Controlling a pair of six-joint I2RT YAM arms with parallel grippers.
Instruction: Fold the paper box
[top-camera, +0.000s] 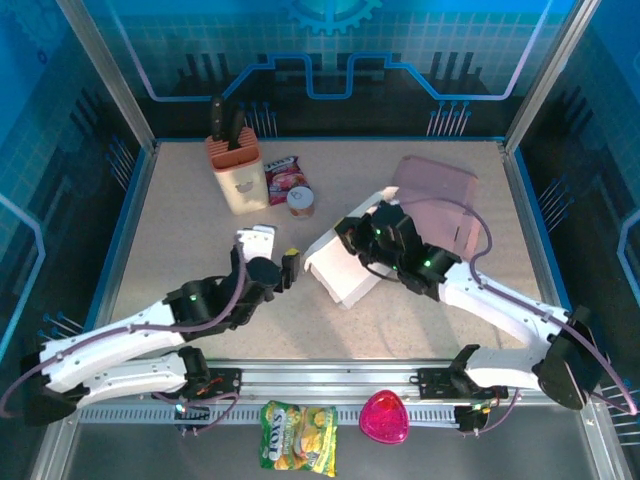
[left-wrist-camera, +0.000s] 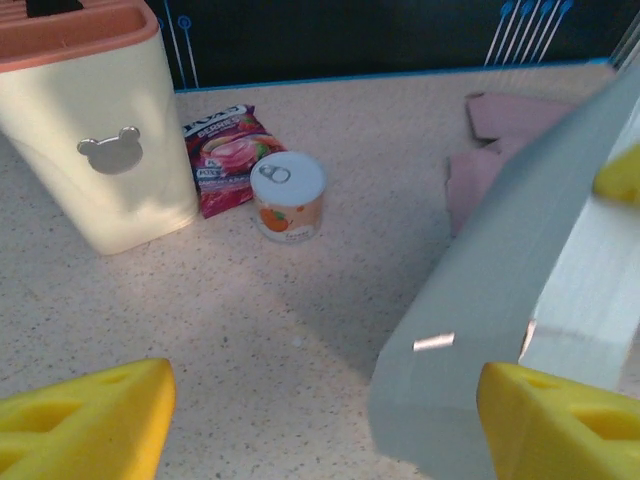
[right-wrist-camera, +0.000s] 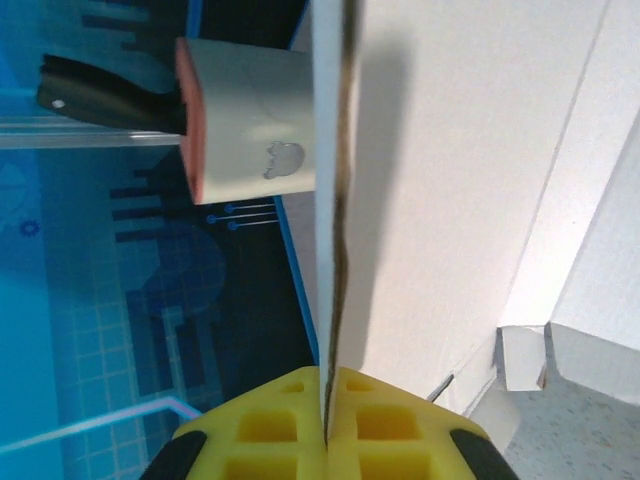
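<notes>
**Paper box.** The paper box (top-camera: 345, 272) lies partly folded near the centre of the table (top-camera: 190, 250). It is white, and one panel stands raised along its 12 o'clock edge. In the left wrist view, the box (left-wrist-camera: 480, 300) occupies the right half, with one corner towards the camera.

**Right gripper.** The right gripper (top-camera: 350, 232) is at the 12 o'clock edge of the box. In the right wrist view, the gripper (right-wrist-camera: 327, 410) has its yellow pads pressed together on the thin edge of a box (right-wrist-camera: 460, 180) panel. The panel is pinched firmly between the pads.

**Left gripper.** The left gripper (top-camera: 275, 250) is at 9 o'clock from the box. In the left wrist view, the gripper (left-wrist-camera: 320, 420) has its jaws spread wide and holds nothing. The box corner is just beside one pad (left-wrist-camera: 560, 420); contact cannot be determined.

**Surrounding items, referenced to the box.**
- Can (top-camera: 301, 201) at 11 o'clock, upright.
- Snack packet (top-camera: 282, 178), just beyond the can.
- Knife block (top-camera: 236, 170) at 10 o'clock, beside the packet.
- Pink sheet (top-camera: 435, 190) at 1 o'clock, flat.
- Candy bag (top-camera: 298, 436) at 6 o'clock, in front of the arm bases.
- Pink heart-shaped object (top-camera: 385, 418), beside the candy bag.
</notes>
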